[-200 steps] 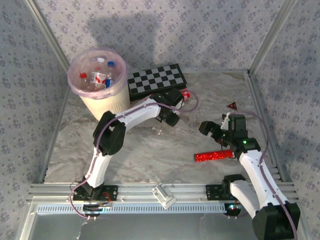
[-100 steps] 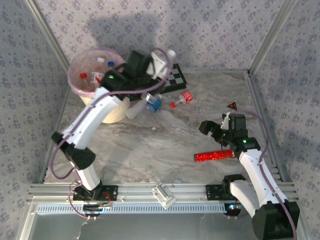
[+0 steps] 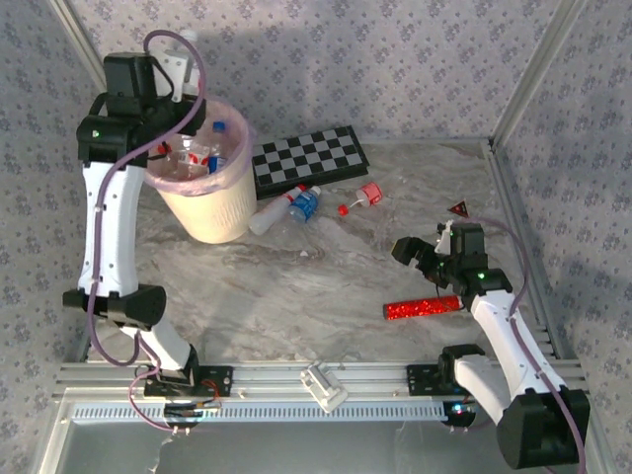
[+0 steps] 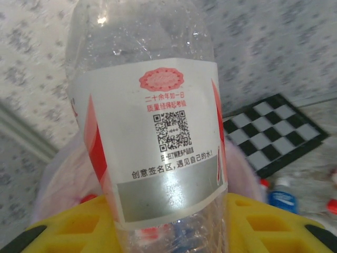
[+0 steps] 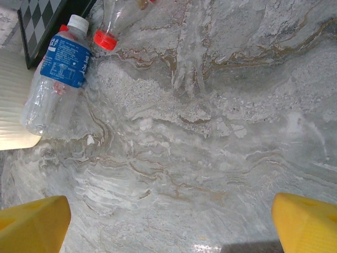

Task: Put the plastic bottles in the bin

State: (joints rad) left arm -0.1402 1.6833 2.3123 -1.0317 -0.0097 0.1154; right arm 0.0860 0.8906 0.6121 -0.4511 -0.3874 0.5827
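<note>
Left gripper has swung above the bin (bottles inside), clamped on a red-labelled bottle; right gripper spread wide.

Bin left of checkerboard; bottles on table before checkerboard, beside bin.

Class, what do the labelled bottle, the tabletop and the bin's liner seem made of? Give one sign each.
Labelled bottle: clear glossy plastic, probably thin; the wallpaper shows through it.
Tabletop: grey veined marble, or a printed imitation; faint sheen.
Liner: thin translucent pink plastic film, crinkled over the rim of the bin.
</note>
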